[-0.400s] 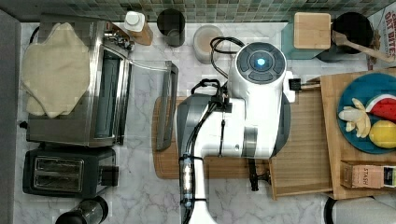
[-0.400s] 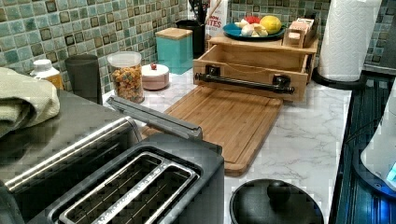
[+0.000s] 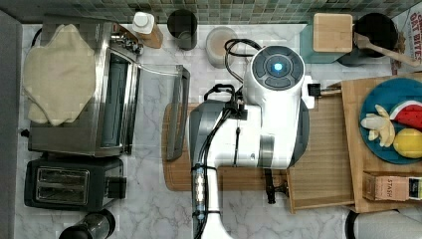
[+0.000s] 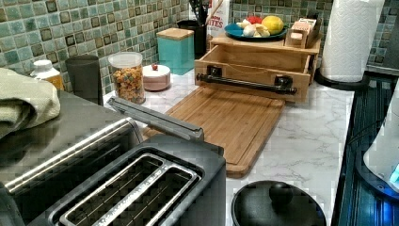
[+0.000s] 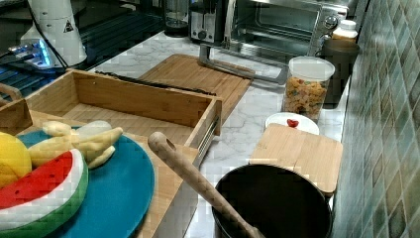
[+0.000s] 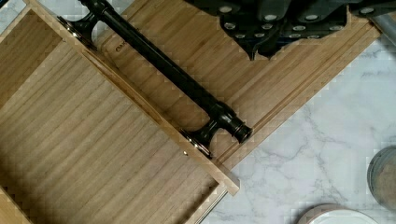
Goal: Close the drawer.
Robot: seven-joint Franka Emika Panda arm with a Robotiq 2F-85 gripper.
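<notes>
Top view: much of the drawer (image 3: 323, 164) and the cutting board (image 3: 174, 174) is covered by the arm (image 3: 259, 129); only the lower end of the drawer's black handle (image 3: 271, 191) is exposed. The blue plate (image 3: 378, 107) is cut off by the top view's right edge.

Wrist view: the gripper (image 6: 275, 23) is cropped by the frame edge, so finger state cannot be read. The drawer's far corners are cut off too.

Left view: the arm's base (image 4: 383, 155) is clipped at the left view's right edge, and the toaster (image 4: 141, 188) at the bottom edge.

Right view: the box lettering is not resolved; the watermelon slice (image 5: 39, 198) is cropped at the bottom edge.
</notes>
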